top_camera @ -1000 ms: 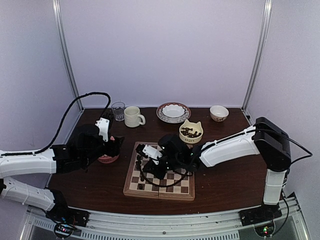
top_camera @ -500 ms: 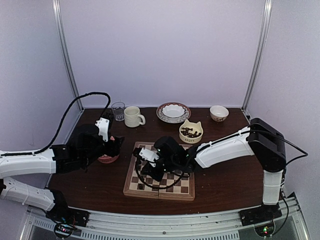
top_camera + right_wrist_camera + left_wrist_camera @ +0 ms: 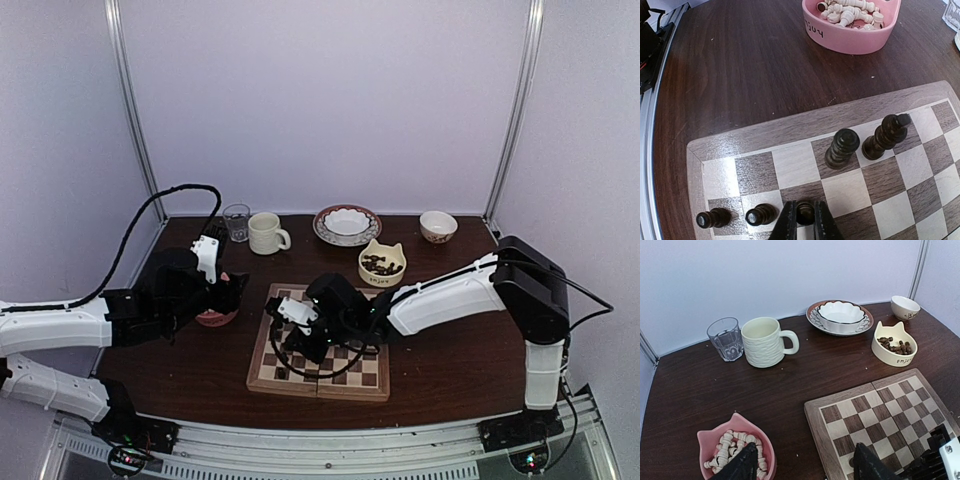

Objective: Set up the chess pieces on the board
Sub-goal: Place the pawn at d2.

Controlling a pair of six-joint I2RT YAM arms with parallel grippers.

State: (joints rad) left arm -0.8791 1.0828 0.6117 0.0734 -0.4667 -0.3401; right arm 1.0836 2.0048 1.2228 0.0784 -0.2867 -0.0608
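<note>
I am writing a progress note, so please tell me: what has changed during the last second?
The right gripper dipped slightly lower over the board, staying shut on a dark chess piece. Nothing was picked up or released. The left gripper stayed open above the pink bowl; everything else kept its place.

Plain pale lilac walls point(image 3: 330, 100) close in the back and both sides, evenly and softly lit. Slim metal posts point(image 3: 137, 120) rise at the rear corners. The worktop point(image 3: 450, 375) is dark brown wood, with a metal rail point(image 3: 330, 456) along its near edge.
</note>
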